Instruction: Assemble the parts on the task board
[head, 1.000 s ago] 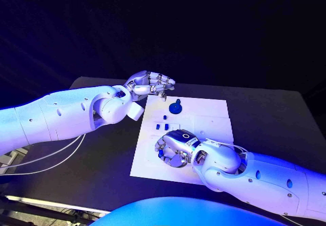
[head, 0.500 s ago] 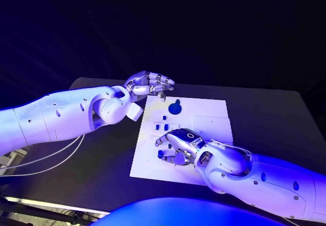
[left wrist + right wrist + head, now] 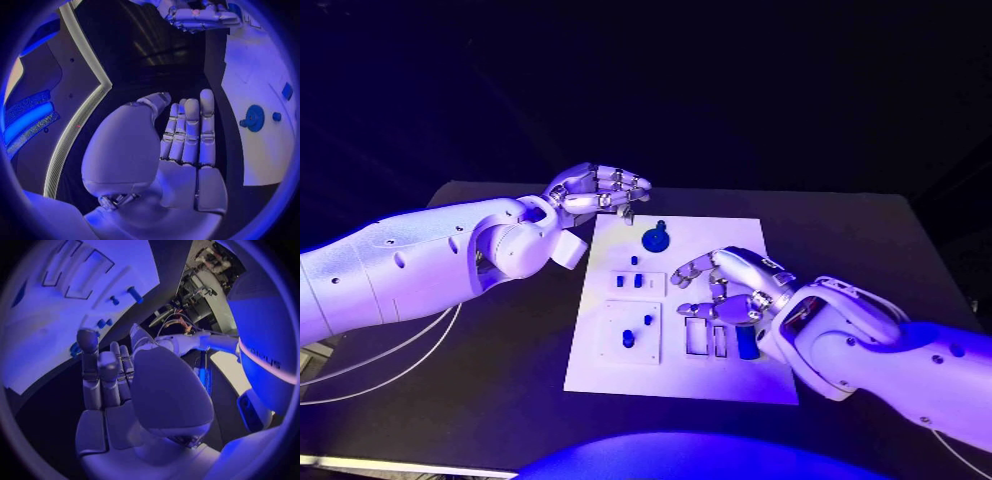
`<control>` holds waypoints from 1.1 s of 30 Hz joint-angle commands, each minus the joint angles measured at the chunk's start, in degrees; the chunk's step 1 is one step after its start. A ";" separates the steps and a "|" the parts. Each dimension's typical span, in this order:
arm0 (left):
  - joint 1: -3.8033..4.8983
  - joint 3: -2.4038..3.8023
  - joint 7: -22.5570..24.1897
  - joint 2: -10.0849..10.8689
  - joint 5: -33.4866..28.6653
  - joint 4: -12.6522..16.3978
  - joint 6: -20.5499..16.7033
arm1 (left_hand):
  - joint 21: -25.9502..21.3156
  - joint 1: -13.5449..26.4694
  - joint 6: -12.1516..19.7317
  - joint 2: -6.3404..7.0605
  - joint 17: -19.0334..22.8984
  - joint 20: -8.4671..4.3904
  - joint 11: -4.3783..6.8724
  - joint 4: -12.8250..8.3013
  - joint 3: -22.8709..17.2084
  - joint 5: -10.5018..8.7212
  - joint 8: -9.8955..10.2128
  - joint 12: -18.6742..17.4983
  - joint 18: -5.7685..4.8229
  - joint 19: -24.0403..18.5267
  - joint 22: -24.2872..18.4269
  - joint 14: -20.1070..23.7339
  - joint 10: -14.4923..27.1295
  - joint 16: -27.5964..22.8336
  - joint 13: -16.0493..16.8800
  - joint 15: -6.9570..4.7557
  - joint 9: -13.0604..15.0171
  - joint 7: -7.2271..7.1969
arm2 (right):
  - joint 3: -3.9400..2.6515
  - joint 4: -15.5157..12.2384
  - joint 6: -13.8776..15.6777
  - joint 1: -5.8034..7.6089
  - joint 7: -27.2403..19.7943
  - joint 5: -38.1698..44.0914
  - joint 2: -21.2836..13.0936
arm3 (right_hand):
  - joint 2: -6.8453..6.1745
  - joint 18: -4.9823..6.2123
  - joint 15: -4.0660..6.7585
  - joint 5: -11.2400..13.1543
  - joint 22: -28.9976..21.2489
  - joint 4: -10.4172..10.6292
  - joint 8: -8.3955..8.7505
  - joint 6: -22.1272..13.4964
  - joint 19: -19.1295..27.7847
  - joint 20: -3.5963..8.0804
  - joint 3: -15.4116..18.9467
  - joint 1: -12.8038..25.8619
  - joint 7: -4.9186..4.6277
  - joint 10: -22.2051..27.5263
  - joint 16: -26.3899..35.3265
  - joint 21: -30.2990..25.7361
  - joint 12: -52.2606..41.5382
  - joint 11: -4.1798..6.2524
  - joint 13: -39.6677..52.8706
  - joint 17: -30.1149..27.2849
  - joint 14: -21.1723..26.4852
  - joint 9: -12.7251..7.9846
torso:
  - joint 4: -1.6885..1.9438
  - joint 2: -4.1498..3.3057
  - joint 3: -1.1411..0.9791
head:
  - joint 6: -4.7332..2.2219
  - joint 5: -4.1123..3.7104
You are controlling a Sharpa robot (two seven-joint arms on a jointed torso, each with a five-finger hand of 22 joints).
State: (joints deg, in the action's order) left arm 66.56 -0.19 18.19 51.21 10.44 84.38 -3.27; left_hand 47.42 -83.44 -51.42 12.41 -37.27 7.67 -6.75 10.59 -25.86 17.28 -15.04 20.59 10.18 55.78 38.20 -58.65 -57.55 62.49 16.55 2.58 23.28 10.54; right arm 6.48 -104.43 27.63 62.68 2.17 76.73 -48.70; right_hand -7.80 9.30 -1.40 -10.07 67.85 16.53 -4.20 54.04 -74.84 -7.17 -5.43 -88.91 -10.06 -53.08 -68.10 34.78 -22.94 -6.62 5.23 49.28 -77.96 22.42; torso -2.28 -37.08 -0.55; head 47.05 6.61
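The white task board (image 3: 675, 372) lies in the middle of the black table. At its far end sits a round blue part (image 3: 656, 240), with small blue pegs (image 3: 638, 281) nearer to me. Two more blue pieces (image 3: 638, 330) stand in a recessed plate. A blue piece (image 3: 746, 341) lies beside two empty slots under my right hand (image 3: 727, 286), which hovers over the board's right middle holding nothing. My left hand (image 3: 597, 189) floats at the board's far left corner. In the left wrist view its fingers (image 3: 189, 131) are straight and empty, beside the round part (image 3: 253, 118).
Black table (image 3: 473, 340) surrounds the board on all sides. My right arm (image 3: 877, 350) crosses the board's near right corner. In the right wrist view the board (image 3: 94, 300) shows its slots and pegs (image 3: 135, 294).
My right hand has lifted off the near left of the board and moved to its right middle, uncovering the recessed plates. The camera has shifted slightly. My left hand keeps its place.
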 commanded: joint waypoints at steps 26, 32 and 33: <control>-0.32 -0.06 1.79 0.84 -0.44 0.75 -0.48 | -1.04 1.57 1.06 1.27 -0.30 0.60 -0.06 1.79 2.01 -0.13 -0.30 0.50 0.33 0.25 -0.50 0.20 0.64 0.06 0.17 0.32 -0.22 -0.09 | 0.82 -6.31 -6.45 -1.06 20.30 -3.72 -16.98 | 1.68 -6.48 3.85 1.22 17.27 0.40 -13.68 0.55 -11.77 3.76 6.27 15.03 3.84 -28.40 -18.11 38.81 -58.17 4.92 70.61 31.72 -10.35 4.47 | -0.63 0.52 0.09 | -0.19 -5.07; -0.32 -0.06 1.74 0.88 -0.43 0.81 -0.34 | -1.07 1.60 1.07 1.27 -0.30 0.60 -0.06 1.84 2.05 -0.12 -0.31 0.51 0.33 0.26 -0.52 0.20 0.64 0.06 0.18 0.32 -0.22 -0.09 | 0.84 -5.54 -6.00 -2.05 23.23 -1.44 -15.16 | 1.64 -6.56 3.77 1.34 17.52 0.38 -13.93 0.23 -11.84 3.70 6.58 16.53 3.78 -28.83 -18.53 39.31 -58.63 4.89 71.58 32.62 -10.50 4.42 | -0.62 0.49 0.21 | -0.03 -5.18; -0.32 -0.06 1.73 0.88 -0.43 0.81 -0.31 | -1.07 1.60 1.07 1.27 -0.30 0.60 -0.06 1.84 2.05 -0.12 -0.31 0.51 0.33 0.26 -0.52 0.20 0.64 0.06 0.18 0.32 -0.22 -0.09 | 0.84 -5.38 -5.94 -2.12 23.66 -1.17 -14.90 | 1.60 -6.55 3.77 1.37 17.52 0.38 -14.00 0.26 -11.83 3.70 6.60 16.66 3.79 -28.93 -18.64 39.28 -58.74 4.90 71.78 32.85 -10.54 4.42 | -0.62 0.49 0.22 | -0.02 -5.20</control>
State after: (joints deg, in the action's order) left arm 66.25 -0.27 18.99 52.12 10.31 85.04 -3.81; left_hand 46.53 -82.21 -50.78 13.65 -37.51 7.88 -6.97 12.42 -24.03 17.28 -15.04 20.84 10.18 56.00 37.75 -58.65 -57.33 62.49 16.67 2.58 23.14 10.32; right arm 7.35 -109.94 21.35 60.61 22.29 72.16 -63.68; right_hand -6.10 3.50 2.08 -8.64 74.94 16.89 -18.08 54.53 -83.82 -3.70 0.74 -72.76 -6.23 -81.61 -86.46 73.90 -81.37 -1.63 74.96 74.95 -83.82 26.91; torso -2.94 -36.55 -0.40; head 47.00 1.48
